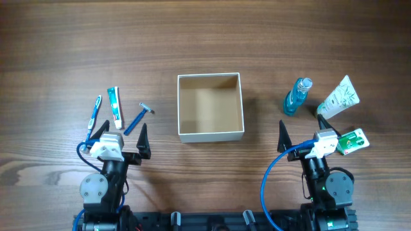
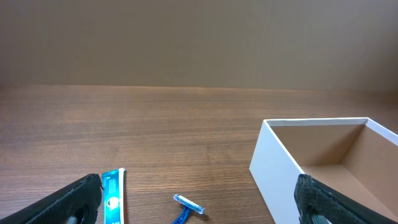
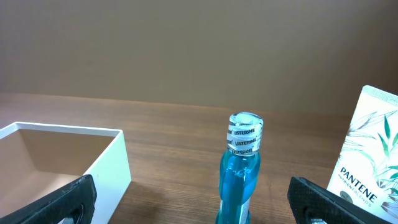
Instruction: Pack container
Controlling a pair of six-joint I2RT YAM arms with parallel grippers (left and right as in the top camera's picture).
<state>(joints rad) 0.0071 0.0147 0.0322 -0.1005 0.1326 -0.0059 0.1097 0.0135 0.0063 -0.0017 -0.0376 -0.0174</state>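
Note:
The container [image 1: 210,134], a square shallow box with white walls and a tan inside, stands empty at the table's middle. It also shows in the left wrist view [image 2: 273,168] and the right wrist view [image 3: 112,168]. My left gripper [image 1: 121,135] is open and empty, near the table's front left, just in front of a blue razor [image 1: 137,119], a toothpaste tube [image 1: 115,106] and a blue toothbrush [image 1: 94,115]. My right gripper [image 1: 302,131] is open and empty, in front of a blue mouthwash bottle [image 1: 297,96] that stands upright [image 3: 239,174].
A white Pantene tube [image 1: 338,96] stands right of the bottle and shows in the right wrist view [image 3: 367,162]. A small green and white packet [image 1: 353,141] lies beside the right arm. The razor [image 2: 188,208] and toothpaste [image 2: 112,196] show between the left fingers.

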